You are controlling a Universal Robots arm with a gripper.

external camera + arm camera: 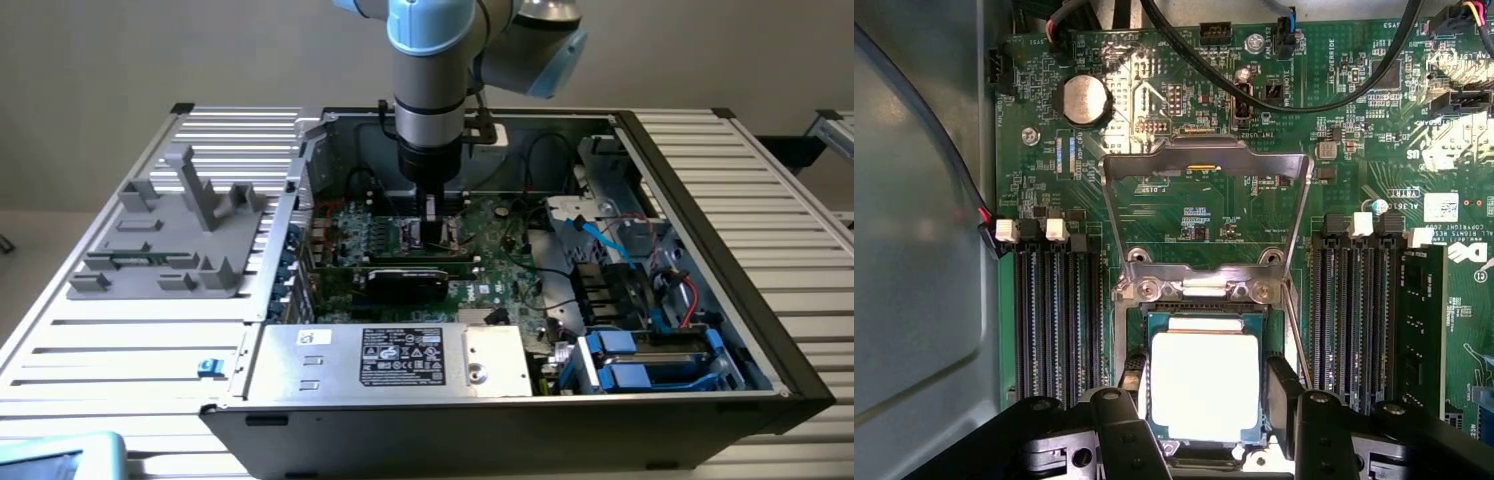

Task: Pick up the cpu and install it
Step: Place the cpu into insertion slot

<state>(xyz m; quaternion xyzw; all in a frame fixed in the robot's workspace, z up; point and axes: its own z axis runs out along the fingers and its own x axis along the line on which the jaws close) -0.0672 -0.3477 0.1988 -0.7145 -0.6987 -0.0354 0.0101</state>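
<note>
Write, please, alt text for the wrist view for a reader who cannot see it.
The black pincer is poised at a silver-topped cpu lying at the open socket of a green motherboard. The socket's metal frame stands hinged open, and memory slots run along both sides.

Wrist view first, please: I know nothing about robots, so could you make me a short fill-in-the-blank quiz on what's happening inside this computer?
1. The hand is closed on two opposite edges of the silvery square ___.
2. The metal retention frame next to it lies flipped ___.
3. In the exterior view the arm reaches down into an open computer ___.
4. The silver box at the front bears a ___ label.

Missing words: cpu; open; case; black.
</note>
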